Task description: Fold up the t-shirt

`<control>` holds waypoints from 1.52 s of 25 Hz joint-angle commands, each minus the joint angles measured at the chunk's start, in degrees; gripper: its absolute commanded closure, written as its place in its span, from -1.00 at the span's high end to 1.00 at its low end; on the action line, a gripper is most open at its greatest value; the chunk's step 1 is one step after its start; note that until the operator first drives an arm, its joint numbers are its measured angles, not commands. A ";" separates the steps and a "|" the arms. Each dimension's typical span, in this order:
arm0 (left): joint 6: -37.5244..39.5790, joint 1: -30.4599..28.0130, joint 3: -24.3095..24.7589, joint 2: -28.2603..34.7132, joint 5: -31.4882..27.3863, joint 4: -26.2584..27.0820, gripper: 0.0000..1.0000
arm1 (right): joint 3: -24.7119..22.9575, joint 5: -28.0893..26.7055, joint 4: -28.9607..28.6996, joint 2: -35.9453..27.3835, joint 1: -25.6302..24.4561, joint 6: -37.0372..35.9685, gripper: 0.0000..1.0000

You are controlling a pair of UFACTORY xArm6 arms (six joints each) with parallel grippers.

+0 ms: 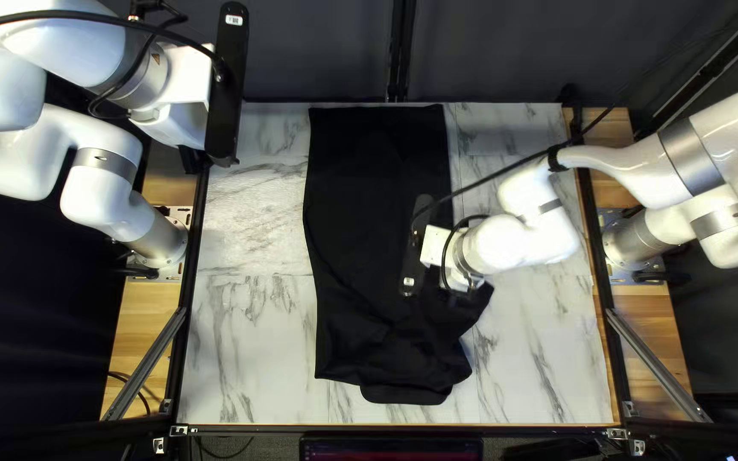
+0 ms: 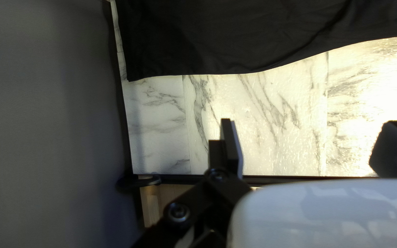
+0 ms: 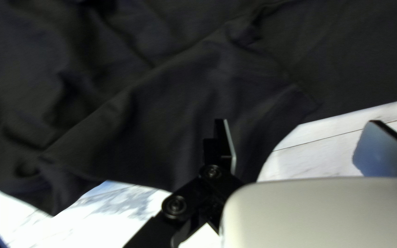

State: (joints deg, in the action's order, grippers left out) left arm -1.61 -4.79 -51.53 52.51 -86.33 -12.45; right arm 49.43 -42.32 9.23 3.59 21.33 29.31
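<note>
A black t-shirt lies lengthwise on the table, flat toward the far edge and wrinkled near its rounded near end. One flap, apparently a sleeve, sticks out under my right gripper, whose fingertips are hidden there. In the right wrist view the gripper is open, one finger over the cloth and the other over bare marble. My left gripper is raised at the table's left edge. Seen from its wrist, this gripper stands open above marble, holding nothing, with the shirt's long edge ahead of it.
Bare marble tabletop shows on both sides of the shirt. A dark curtain hangs behind the far edge. Black frame rails run along the table's sides, and a cable from my right arm crosses above the table.
</note>
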 commanded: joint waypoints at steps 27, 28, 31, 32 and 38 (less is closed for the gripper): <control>0.00 0.00 0.00 0.00 0.00 0.00 1.00 | 2.14 2.78 -8.90 9.35 2.38 -19.10 1.00; 0.00 0.00 0.00 0.00 0.00 0.00 1.00 | 3.11 2.64 -8.62 10.07 2.15 -19.11 1.00; 0.00 0.00 0.00 0.00 0.00 0.00 1.00 | 5.36 2.10 -7.67 11.28 1.60 -18.90 1.00; 0.00 0.00 0.00 0.00 0.00 0.00 1.00 | 5.74 1.98 -7.44 11.41 1.51 -18.78 1.00; 0.00 0.00 0.00 0.00 0.00 0.00 1.00 | 8.96 1.41 -5.68 12.86 1.12 -18.01 0.88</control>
State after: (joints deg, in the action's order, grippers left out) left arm -1.61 -4.79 -51.53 52.51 -86.33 -12.45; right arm 57.53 -40.79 3.05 15.93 22.49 11.11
